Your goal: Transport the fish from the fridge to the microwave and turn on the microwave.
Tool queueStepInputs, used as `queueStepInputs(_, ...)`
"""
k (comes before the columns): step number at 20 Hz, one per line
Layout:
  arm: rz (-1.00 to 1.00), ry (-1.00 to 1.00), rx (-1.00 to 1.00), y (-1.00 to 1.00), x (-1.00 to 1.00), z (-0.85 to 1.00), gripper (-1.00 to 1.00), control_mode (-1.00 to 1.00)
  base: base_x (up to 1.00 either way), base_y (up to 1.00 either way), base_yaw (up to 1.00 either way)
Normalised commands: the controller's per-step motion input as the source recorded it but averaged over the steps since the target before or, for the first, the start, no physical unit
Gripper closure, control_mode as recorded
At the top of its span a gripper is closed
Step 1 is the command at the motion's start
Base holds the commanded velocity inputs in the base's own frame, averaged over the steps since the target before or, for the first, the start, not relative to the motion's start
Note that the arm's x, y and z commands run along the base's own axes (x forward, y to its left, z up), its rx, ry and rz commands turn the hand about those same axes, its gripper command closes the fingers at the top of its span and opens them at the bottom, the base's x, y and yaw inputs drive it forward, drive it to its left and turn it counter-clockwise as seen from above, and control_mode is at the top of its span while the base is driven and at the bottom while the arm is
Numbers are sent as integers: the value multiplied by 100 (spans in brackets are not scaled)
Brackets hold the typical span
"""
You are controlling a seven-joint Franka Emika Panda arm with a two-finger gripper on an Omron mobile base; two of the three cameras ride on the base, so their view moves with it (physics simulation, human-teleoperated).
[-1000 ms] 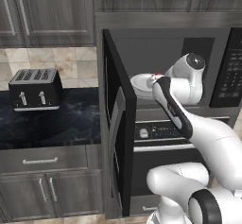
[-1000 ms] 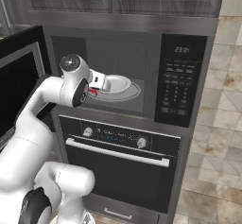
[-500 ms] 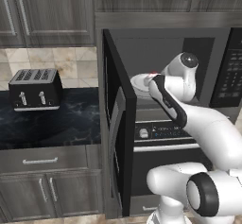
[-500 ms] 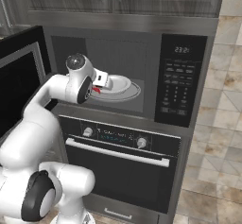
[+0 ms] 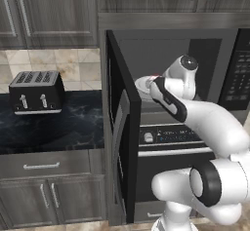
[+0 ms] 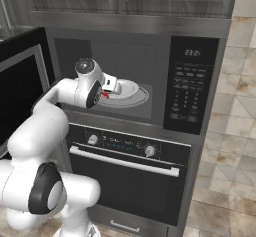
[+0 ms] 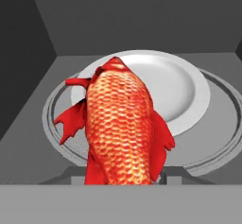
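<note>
Hand [image 6: 106, 92] inside the open microwave [image 6: 195, 81], near the left front of the cavity, clamped on the fish [image 7: 124, 128]; in the hand view the red-orange scaled body rises from between the fingers and hides them, so the grip is read from how the fish rides with the hand. In the right base view just a red sliver of fish shows at the hand, beside the near-left rim of the white plate [image 7: 189, 93]. Plate sits on the round turntable [image 7: 222, 133], centred on the grey cavity floor; fish looks to be above the plate's near edge, not yet resting on it, though contact is hard to judge from these angles. Microwave door [image 5: 119, 127] swung fully open to the left, standing edge-on in the left base view. Button panel [image 6: 186, 88] to the right of the cavity. Below, the oven [image 6: 125, 166] with knobs and a horizontal handle. Far left, a black toaster [image 5: 37, 92] on the dark countertop [image 5: 73, 127]. Step in hand, by my reading: delivery of the fish into the microwave, late stage. Next move calls for carrying the fish a little farther in over the plate, lowering it, parting the fingers, then backing the arm out clear of the door before shutting it and pressing a button on the panel.
</note>
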Motion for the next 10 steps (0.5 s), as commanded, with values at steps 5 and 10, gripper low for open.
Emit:
queueStepInputs(5, 0, 6, 0, 0, 33, 0, 100, -100, 0, 0, 0)
queueStepInputs(10, 0, 4, 0, 0, 31, -1, 100, -100, 0, 0, 0)
